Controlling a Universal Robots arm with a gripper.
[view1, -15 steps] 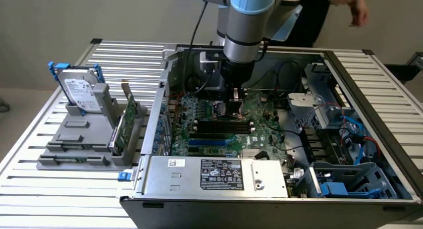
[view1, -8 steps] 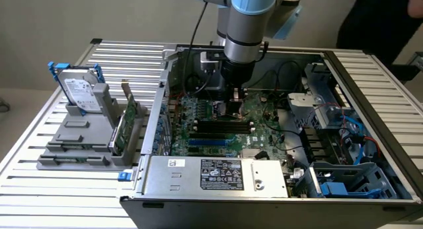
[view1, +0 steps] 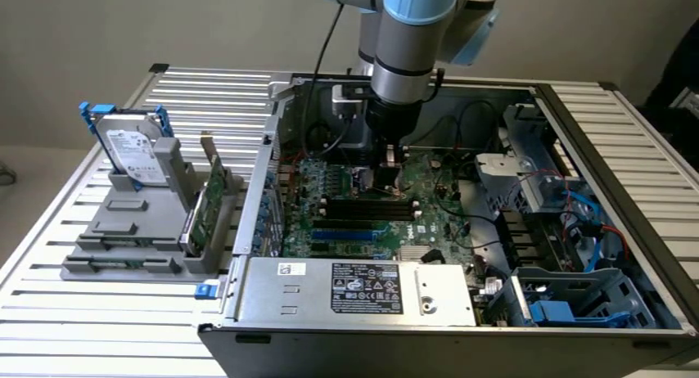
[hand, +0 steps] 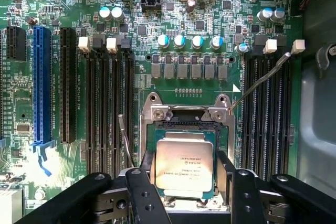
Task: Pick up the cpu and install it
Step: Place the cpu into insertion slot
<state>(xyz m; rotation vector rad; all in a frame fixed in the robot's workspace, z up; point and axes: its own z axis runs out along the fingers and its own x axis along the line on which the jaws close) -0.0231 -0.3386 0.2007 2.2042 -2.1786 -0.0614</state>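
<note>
**Gripper [view1: 390,159] down on the board, cpu [hand: 184,167] btwn its fingers**

Ext. view: arm [view1: 407,42] reaches straight down into the open PC case [view1: 629,222]. The gripper sits low over the green mobo [view1: 361,206], toward the case's back wall. Its tips are small and dark against the board and hard to make out, and the wrist covers the spot beneath. HDD [view1: 133,153] w/ blue bracket stands upright in a grey rack [view1: 120,231] outside the case, on the exterior view's left, well apart from the gripper.

Wrist view: gripper [hand: 186,157] stands wide, closed on the cpu, w/ one black finger [hand: 143,192] against each side edge. The cpu lies flat, printed face up, square over the socket [hand: 181,126]. The load plate [hand: 157,113] is flipped open and the lever [hand: 262,77] raised. The cpu is probably seated or just above the socket; the fingers hide both side edges, so I can't say which. Finger bases are cut off at the picture's edge. RAM slots [hand: 107,119] run on both sides of the socket.
</note>
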